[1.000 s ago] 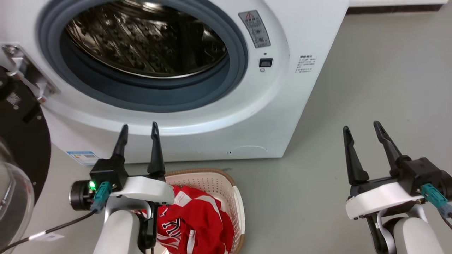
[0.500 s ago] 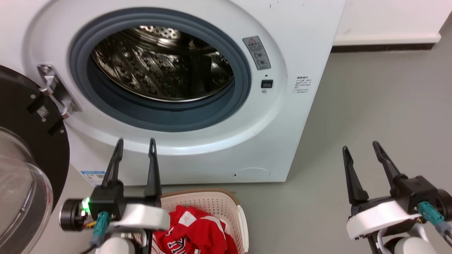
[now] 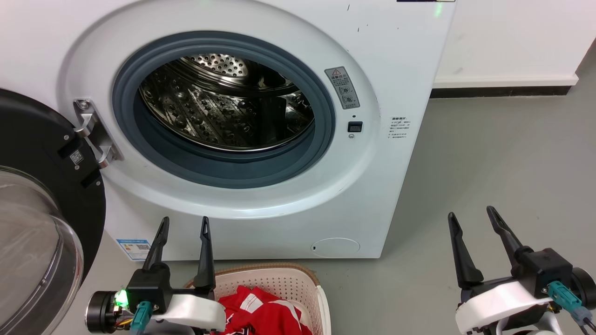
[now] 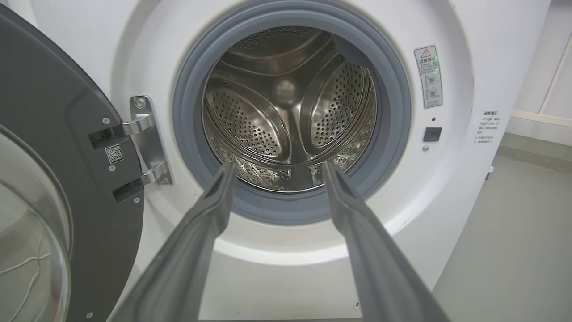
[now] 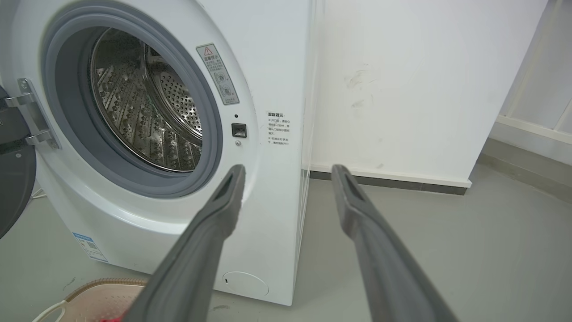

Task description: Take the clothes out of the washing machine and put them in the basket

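The bright red fabric clothes (image 3: 265, 314) with white stripes lie crumpled in the small cream-white perforated plastic basket (image 3: 298, 284) with a brown rim. It stands on the grey floor (image 3: 489, 153) just in front of the large white front-loading washing machine (image 3: 372, 186), at the bottom edge of the head view. The heap has no clear long axis, and the frame edge cuts off the basket's near part.

The left end effector (image 3: 184, 223) hangs just above the basket's left rim, so the clothes sit below it and a little to its right. Its two dark fingers are spread moderately wide and hold nothing. In the left wrist view they point straight at the grey rubber door ring (image 4: 404, 134) and into the perforated steel drum (image 4: 286, 112), which lies ahead of and above them. There the drum's back wall and paddles look bare.

The right end effector (image 3: 470, 213) is well off to the right over the floor, also parted and unladen, aimed past the machine's right edge. The round black-rimmed glass door (image 3: 42, 153) stands swung out on the left.

My judgement is that the unloading looks finished or nearly so. The drum's low front, behind the ring, is hidden, and if a check is needed the left arm is nearer both drum and basket.
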Robot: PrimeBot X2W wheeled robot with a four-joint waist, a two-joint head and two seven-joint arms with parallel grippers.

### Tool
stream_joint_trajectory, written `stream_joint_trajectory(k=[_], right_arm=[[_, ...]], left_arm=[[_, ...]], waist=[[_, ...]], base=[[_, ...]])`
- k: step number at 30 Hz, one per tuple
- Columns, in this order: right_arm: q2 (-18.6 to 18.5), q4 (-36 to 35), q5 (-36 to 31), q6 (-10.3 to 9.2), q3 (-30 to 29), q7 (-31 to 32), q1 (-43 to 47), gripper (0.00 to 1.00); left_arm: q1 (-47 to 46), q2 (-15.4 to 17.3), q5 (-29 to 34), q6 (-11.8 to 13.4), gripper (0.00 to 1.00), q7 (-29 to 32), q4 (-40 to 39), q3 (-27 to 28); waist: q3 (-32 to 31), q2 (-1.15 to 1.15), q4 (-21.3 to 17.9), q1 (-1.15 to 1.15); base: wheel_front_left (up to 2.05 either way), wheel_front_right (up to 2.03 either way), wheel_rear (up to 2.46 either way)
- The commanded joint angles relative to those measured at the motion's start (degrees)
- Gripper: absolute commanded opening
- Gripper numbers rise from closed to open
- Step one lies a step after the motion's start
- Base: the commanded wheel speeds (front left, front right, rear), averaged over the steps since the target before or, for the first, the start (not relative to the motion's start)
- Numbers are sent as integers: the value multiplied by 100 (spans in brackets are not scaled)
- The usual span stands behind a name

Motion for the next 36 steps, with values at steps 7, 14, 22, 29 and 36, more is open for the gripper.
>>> stream_joint_trajectory(k=[7, 14, 22, 29, 36], right_arm=[[-3, 0, 55, -4, 17, 24, 78, 100], [-3, 5, 59, -4, 14, 20, 82, 100], [1, 124, 46, 0, 15, 23, 56, 0], [-39, 182, 847, 0, 18, 61, 34, 0], [-95, 338, 1726, 0, 5, 132, -76, 0]], left_arm=[[0, 39, 2, 14, 100, -14, 30, -16], [-32, 49, -10, 6, 100, -14, 37, -29], [44, 7, -26, 15, 0, 10, 136, -47], [-44, 1, -752, -78, 0, 215, 236, 80], [-89, -6, -1551, -178, 0, 398, 284, 173]], waist=[[-5, 0, -14, 1], [21, 0, -13, 1], [27, 0, -15, 1], [26, 0, -6, 1], [24, 0, 3, 1]], base=[[0, 0, 0], [0, 0, 0], [0, 0, 0], [0, 0, 0], [0, 0, 0]])
